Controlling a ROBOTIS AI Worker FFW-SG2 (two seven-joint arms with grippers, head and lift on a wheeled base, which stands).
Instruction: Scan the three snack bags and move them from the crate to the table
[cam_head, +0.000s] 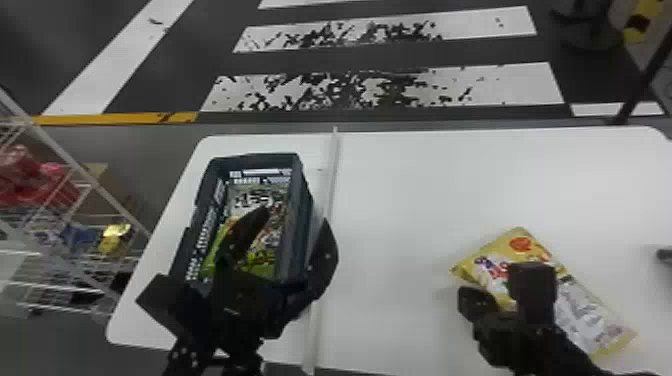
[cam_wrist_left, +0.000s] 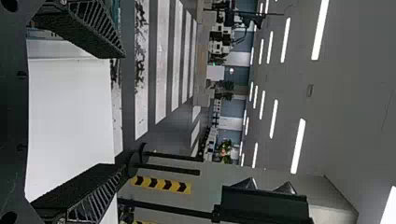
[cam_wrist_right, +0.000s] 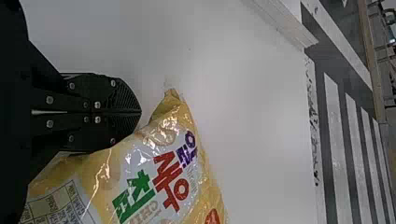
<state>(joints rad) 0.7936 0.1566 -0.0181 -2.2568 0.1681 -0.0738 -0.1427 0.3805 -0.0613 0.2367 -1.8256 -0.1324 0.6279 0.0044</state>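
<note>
Handling the yellow bag appears current: we should keep our left claw (cam_head: 296, 215), spread at eight o'clock, where it is, right claw (cam_wrist_right: 140, 112) together at four o'clock.

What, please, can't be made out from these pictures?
- Crate's near end: head view, behind the left tool.
- How many bags it holds: head view, same tool in the way.
- Yellow bag's far end: right wrist view, cut off by the edge.
- Dark thing: head view, cut off at right.
</note>
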